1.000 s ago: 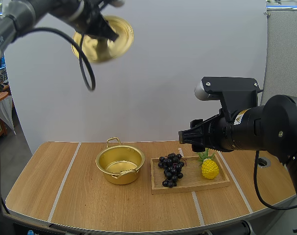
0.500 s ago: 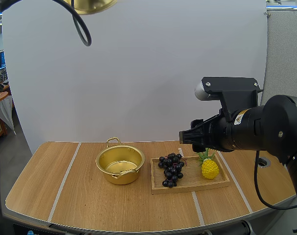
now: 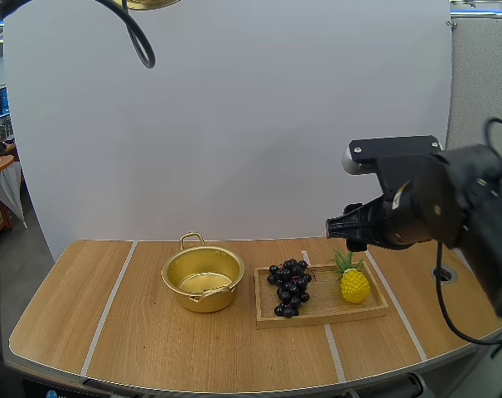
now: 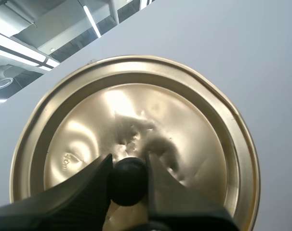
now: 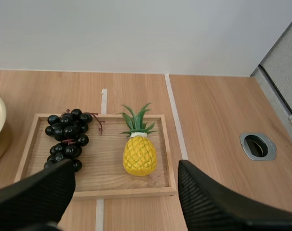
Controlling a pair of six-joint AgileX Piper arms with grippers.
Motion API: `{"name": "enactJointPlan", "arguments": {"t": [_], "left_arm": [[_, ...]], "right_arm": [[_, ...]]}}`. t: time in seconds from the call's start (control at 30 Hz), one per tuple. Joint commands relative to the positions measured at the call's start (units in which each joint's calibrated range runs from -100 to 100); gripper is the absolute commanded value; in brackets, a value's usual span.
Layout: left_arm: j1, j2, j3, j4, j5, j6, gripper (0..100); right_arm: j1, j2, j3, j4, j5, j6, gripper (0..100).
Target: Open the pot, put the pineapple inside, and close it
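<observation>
The gold pot stands uncovered at the table's middle. Its gold lid is held high in the air, and my left gripper is shut on the lid's black knob. Just the lid's lower edge shows above the pot's left in the high view. A yellow pineapple lies in the right half of the wooden tray. My right gripper hangs open above the pineapple, its fingers well apart; its arm hovers over the tray's right end.
Dark grapes fill the tray's left half, beside the pot. A round metal hole sits in the table right of the tray. Bare wood spreads left of the pot and along the front.
The left arm has carried the lid upward, almost out of the high view. The right arm has shifted to the right, still above the tray.
</observation>
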Motion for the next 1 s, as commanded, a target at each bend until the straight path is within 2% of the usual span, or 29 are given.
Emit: {"name": "enactJointPlan", "arguments": {"t": [0.0, 0.17, 0.3, 0.43, 0.6, 0.7, 0.97], "left_arm": [[-0.13, -0.32, -0.40, 0.43, -2.42, -0.52, 0], [-0.13, -0.32, -0.40, 0.43, -2.42, -0.52, 0], [-0.13, -0.32, -0.40, 0.43, -2.42, -0.52, 0], [-0.13, -0.32, -0.40, 0.43, -2.42, -0.52, 0], [-0.13, -0.32, -0.40, 0.43, -2.42, -0.52, 0], [-0.13, -0.32, -0.40, 0.43, -2.42, -0.52, 0], [-0.13, -0.32, -0.40, 0.43, -2.42, -0.52, 0]], "right_arm": [[0.04, 7.64, -0.44, -1.50, -4.92, 1.21, 100], [-0.06, 15.07, -0.44, -1.50, -10.53, 1.21, 100], [-1.92, 20.22, -0.44, -1.61, -14.21, 0.81, 100], [-4.41, 23.81, -0.44, -1.00, -15.55, -1.74, 100], [-6.87, 24.75, -0.44, 3.98, -17.66, -7.14, 100], [-7.34, 25.21, -0.44, 6.05, -18.00, -9.13, 100], [-7.32, 30.57, -0.44, 6.18, -22.73, -10.45, 100]]}}
